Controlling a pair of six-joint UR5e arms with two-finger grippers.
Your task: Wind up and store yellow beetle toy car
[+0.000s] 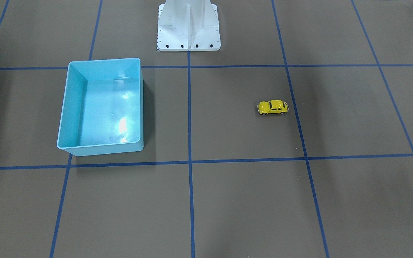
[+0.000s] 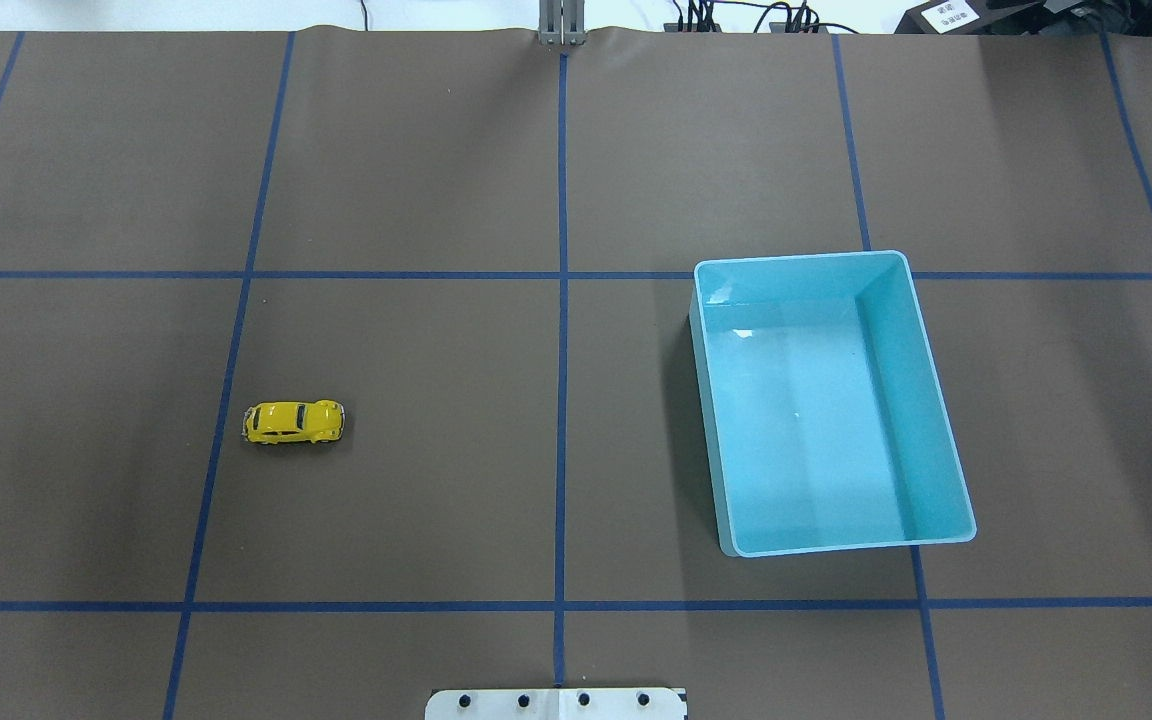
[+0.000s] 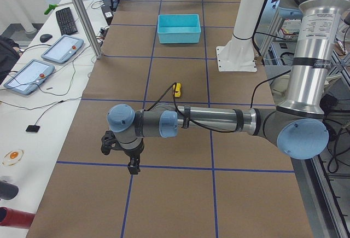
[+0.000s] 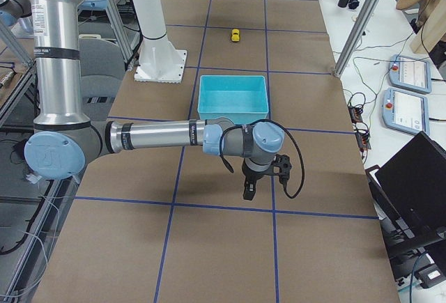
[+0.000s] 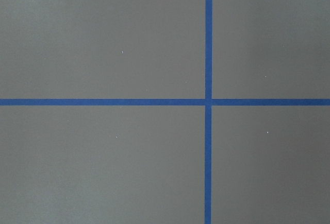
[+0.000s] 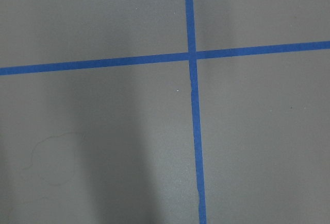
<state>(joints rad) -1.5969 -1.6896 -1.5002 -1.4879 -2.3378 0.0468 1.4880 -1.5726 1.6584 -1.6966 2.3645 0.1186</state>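
The car point(image 2: 293, 423) sits left, the bin point(image 2: 708, 400) well apart at right. The left gripper point(image 3: 133, 167) and right gripper point(image 4: 248, 191) hang away from both; I cannot tell their jaw states.

yellow beetle toy car point(image 3: 176, 89), light-blue bin point(image 3: 178, 37) beyond

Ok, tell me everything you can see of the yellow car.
The yellow beetle toy car is a tiny, glossy, rounded Beetle shape with dark windows, black wheels and silvery bumpers. It stands upright on its wheels on the brown table, on the robot's left half, beside a blue tape line. Nothing else touches it; the light-blue bin sits well apart.
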